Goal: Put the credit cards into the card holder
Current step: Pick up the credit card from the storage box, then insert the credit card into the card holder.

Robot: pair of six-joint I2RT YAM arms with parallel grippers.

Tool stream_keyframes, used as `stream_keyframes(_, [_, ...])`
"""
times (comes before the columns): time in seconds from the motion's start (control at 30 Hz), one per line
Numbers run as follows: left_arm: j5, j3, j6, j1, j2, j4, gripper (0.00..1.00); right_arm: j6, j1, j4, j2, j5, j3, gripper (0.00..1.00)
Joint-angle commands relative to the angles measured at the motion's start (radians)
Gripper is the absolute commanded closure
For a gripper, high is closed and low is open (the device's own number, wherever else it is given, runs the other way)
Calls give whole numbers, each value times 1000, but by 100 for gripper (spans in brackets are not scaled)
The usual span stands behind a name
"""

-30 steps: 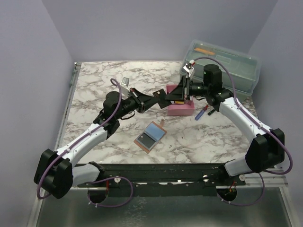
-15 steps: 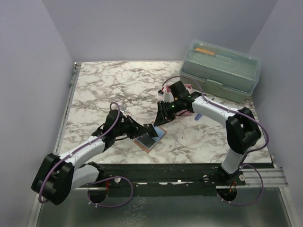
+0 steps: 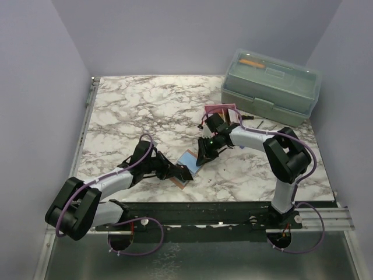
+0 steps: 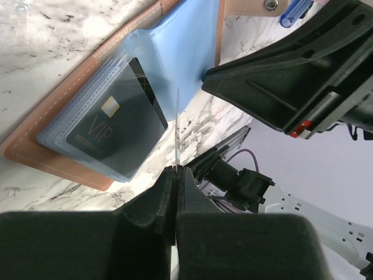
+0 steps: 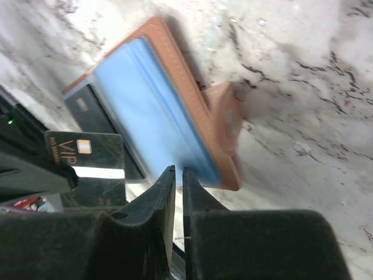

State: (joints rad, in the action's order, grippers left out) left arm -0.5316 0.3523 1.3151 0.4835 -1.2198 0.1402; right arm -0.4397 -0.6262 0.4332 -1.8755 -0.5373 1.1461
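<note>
Clamped together, the left gripper's (image 4: pixel 176 170) jaws pinch a dark credit card (image 5: pixel 87 154) on edge just above the open card holder (image 5: pixel 151 116), which lies on the marble table (image 3: pixel 128 111) at the lower centre of the top view. At the holder's upper right end, the right gripper's (image 5: pixel 178 172) jaws stand almost closed, with nothing seen between them. A second card (image 4: pixel 113 122) sits in a blue sleeve (image 4: pixel 175 52).
</note>
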Motion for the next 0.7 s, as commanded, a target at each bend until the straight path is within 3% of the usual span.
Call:
stream_keyframes(0.0, [-18,-38,-14,-7,-7,59,100,-124,2,-55,-17,143,-74,89])
stream_keyframes(0.23, [-22,-67,-25,-8,-6,91,100,-268,2,-44,22,250,-191,95])
stream_keyframes(0.67, [20,-106,-41,-10,33,196,100,-235,0,-74,80,244,-223,95])
